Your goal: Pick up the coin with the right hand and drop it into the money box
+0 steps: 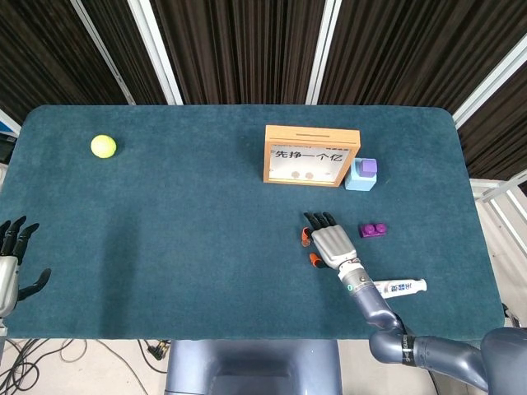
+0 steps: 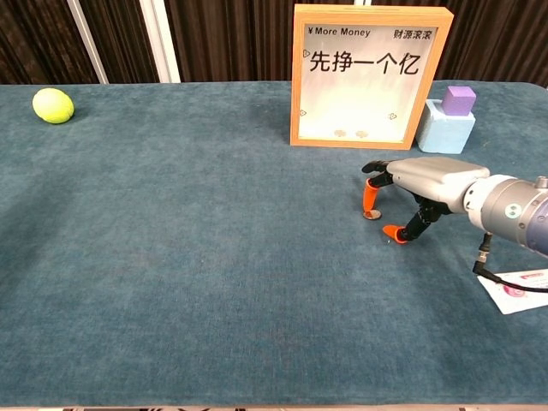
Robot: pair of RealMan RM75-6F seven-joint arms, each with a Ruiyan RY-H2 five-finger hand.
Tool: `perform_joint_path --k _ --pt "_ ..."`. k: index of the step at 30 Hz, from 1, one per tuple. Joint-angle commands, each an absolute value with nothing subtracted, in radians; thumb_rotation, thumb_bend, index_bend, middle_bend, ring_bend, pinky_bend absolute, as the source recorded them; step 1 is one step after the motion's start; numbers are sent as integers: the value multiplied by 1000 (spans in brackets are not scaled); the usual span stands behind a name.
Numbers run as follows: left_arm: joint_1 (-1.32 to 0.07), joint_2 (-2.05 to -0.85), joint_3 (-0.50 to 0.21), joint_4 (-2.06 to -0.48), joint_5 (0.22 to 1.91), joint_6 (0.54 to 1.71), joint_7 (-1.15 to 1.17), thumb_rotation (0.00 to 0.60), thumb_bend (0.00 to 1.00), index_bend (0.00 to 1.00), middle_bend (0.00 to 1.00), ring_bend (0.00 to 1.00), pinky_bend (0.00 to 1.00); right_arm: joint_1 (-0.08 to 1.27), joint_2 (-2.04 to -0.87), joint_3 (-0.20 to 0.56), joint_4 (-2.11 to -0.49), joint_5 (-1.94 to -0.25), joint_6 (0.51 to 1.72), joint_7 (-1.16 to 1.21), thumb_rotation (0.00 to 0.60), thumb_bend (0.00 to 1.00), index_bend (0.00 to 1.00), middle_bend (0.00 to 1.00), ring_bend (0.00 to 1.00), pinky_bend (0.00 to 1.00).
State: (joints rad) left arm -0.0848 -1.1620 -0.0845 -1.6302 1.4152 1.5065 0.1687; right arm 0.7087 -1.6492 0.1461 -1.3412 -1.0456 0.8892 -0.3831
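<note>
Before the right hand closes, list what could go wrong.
1. The coin lies flat on the cloth under an orange fingertip of the right hand; the thumb tip sits apart, so a pinch may slide the coin rather than lift it.
2. The box has its slot in the top edge, and the hand is low on the table; a weak pinch could drop the coin on the way up.
3. The purple brick lies close beside the hand and could be knocked.
</note>
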Motion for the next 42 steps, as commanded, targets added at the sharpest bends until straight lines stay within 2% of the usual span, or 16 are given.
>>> perform_joint_path --k 1,25,30,37,42 --pt "-84 -1162 -84 -1631 1416 1507 169 600 253 145 29 0 34 708 -1650 146 -1338 -1045 889 -379 600 473 429 17 0 0" --pt "-82 -1157 -83 -1642 1405 1502 174 600 253 145 29 0 31 706 -1708 176 -1264 -1086 908 -275 600 473 702 46 33 0" --pt "-81 -1157 -84 -1644 1402 1502 172 600 253 145 29 0 31 704 -1693 187 -1277 -1097 914 -254 600 480 720 50 35 0" --pt "-80 -1158 -84 -1644 1401 1503 173 600 253 145 29 0 31 708 -1574 221 -1404 -1102 914 -253 600 493 721 50 36 0" --pt "-81 -1158 -83 -1644 1401 1502 176 600 253 145 29 0 31 716 -1399 286 -1590 -1030 922 -314 600 508 721 49 36 0"
